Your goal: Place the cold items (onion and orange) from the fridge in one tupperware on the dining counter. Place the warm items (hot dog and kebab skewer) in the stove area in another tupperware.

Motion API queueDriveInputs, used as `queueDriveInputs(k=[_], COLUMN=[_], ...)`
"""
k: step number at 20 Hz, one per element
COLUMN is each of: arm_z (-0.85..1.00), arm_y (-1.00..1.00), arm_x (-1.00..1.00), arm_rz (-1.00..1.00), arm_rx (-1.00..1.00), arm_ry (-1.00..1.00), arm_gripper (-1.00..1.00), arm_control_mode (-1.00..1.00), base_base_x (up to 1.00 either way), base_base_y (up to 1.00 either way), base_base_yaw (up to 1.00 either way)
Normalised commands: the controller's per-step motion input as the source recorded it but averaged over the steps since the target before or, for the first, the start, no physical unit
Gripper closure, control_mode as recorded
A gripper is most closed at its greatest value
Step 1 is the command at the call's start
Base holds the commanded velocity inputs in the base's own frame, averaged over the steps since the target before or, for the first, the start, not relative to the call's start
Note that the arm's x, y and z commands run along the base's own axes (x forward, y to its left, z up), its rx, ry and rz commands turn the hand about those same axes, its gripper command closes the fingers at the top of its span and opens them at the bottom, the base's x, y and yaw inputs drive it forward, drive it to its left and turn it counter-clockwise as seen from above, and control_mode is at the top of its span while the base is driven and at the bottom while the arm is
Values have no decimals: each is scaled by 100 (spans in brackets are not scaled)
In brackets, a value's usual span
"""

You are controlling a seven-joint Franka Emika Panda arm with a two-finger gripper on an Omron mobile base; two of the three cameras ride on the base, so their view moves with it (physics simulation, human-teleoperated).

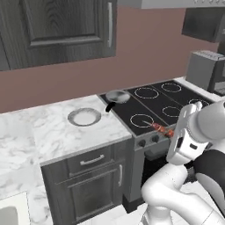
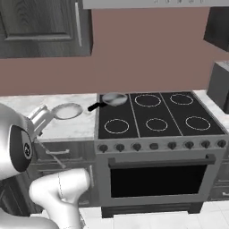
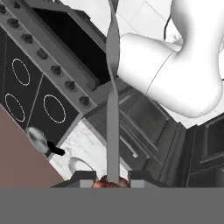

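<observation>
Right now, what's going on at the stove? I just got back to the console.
The arm's tool is shut on the kebab skewer, gripping it at the meat end so the long metal stick points away from the hand. In the left base view the skewer's meat shows beside the wrist, above the front edge of the stove. A pan sits on the back-left burner and a plate rests on the marble counter beside it.

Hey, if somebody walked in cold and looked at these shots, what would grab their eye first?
Probably the kebab skewer: its long grey stick runs up the middle of the hand view, with the gripper shut on its meaty end. Next, the black stove with white burner rings, a small pan on its back left burner. A round plate sits on the marble counter beside it.
</observation>
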Motion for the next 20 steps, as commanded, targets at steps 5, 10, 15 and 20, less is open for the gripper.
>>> queueDriveInputs(k=[5, 10, 15, 20], arm_z=[0, 0, 0, 0], arm_y=[0, 0, 0, 0], arm_x=[0, 0, 0, 0], arm_rz=[0, 0, 0, 0], arm_rx=[0, 0, 0, 0], arm_ry=[0, 0, 0, 0], arm_gripper=[100, 100, 100, 100], arm_control_mode=[100, 100, 100, 100], base_base_x=[-66, -27, -51, -86], base_base_y=[-50, -96, -91, -65], base_base_yaw=[-21, -21, -19, -19])
